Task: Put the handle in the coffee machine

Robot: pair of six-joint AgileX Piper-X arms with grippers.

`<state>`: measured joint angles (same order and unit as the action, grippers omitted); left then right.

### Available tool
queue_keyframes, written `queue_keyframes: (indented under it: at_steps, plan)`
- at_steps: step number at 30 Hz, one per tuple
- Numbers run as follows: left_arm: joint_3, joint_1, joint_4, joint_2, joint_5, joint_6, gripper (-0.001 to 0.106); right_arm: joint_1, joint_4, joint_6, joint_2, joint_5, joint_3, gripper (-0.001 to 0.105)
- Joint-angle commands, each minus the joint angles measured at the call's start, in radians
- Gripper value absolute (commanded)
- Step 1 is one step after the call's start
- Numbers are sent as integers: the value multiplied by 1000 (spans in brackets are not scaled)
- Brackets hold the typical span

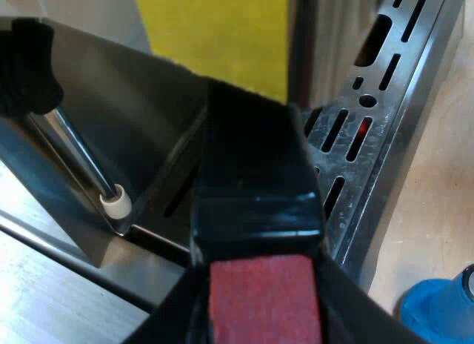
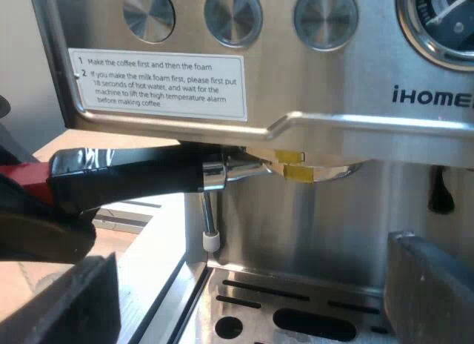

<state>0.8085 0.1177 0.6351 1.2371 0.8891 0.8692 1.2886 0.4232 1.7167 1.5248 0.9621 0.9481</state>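
Observation:
The metal holder (image 2: pixel 296 170) sits up under the espresso machine (image 2: pixel 355 210) at its front, its yellow-marked rim against the brew head. Its dark handle (image 2: pixel 126 177) runs out sideways to the red end (image 2: pixel 22 173). My left gripper (image 1: pixel 263 314) is shut on that handle (image 1: pixel 255 173) near the red end (image 1: pixel 263 299), one black finger (image 1: pixel 167 325) on either side. From the right wrist view it is the black mass (image 2: pixel 37 233) around the red end. My right gripper (image 2: pixel 244 307) stands open in front of the machine, above the drip tray (image 2: pixel 296 299), holding nothing.
The steam wand (image 2: pixel 209 218) with its white tip hangs just beside the holder, close under the handle (image 1: pixel 111 203). The slotted drip tray (image 1: pixel 385 84) lies below. A blue tamper (image 1: pixel 441 314) stands on the wooden table by the tray's edge. Knobs and a printed label (image 2: pixel 159 84) are above.

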Motion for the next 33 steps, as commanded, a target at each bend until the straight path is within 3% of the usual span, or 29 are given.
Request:
queue_keyframes:
  at_steps: [1,19,23,33]
  plan:
    - [39,-3,-65,-35,148,24,0,3,5,9,-1,2,2,74]
    - [39,-3,-65,-35,148,24,0,3,-9,8,4,-18,2,74]
    - [39,-3,-65,-35,145,24,0,-5,-20,7,48,-68,2,74]
    - [39,-3,-65,-35,139,24,0,-20,30,7,178,-21,2,71]
